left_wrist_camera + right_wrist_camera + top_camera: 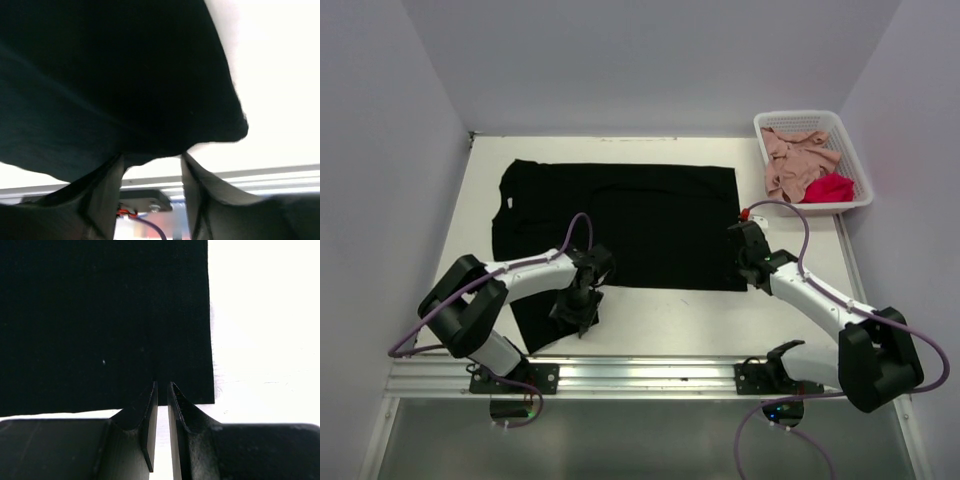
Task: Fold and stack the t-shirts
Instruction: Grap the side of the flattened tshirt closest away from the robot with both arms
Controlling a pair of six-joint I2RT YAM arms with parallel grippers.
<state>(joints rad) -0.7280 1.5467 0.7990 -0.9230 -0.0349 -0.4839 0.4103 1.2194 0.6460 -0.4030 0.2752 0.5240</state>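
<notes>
The black t-shirt [640, 220] lies spread across the middle of the tabletop, its collar toward the left edge and its straight hem toward the right edge. One sleeve trails toward the near edge at the left.

The right gripper [748, 280] sits at the shirt's near right corner. In the right wrist view the cloth [100, 315] is flat and smooth. The gripper [162, 390] has its fingers [149, 415] drawn almost together, with only a thin slit between them. Their tips rest on the near edge of the cloth just beside that corner.

The left gripper [577, 315] is at the shirt's near edge beside the trailing sleeve, and it points almost straight down at the table. In the left wrist view the black cloth [100, 75] bulges in a raised, blurred fold above the gripper [151, 157]. Its fingers [107, 195] stand partway apart, and the cloth's lower edge dips down to their tips. Whether they actually hold the cloth cannot be told.

The other shirts are at the far right corner, well apart from the black one. A dusty pink t-shirt [795, 160] lies crumpled in a white lattice basket [800, 116], with a bright red t-shirt [830, 187] bunched against it on the nearer side.

The table [670, 320] is white. An aluminium rail [640, 375] runs along its near edge and carries both arm bases.
</notes>
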